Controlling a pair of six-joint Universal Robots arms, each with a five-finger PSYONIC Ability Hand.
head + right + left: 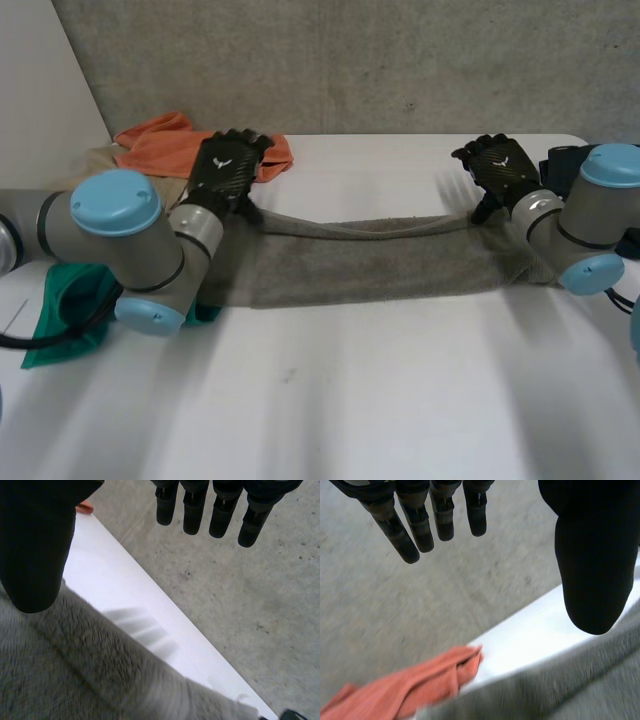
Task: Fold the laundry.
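Head view shows the left hand [228, 168] open, fingers straight, at the 10 o'clock corner of the grey towel [370, 258], which lies folded lengthwise across the white table [350, 400], and the right hand [497, 170] likewise open at its 2 o'clock corner.

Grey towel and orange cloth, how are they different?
The grey towel is long and stretched out across the white table; the orange cloth is scrunched in a heap at the far edge. The grey towel looks much bigger than the orange cloth. Both are laundry lying on that table.
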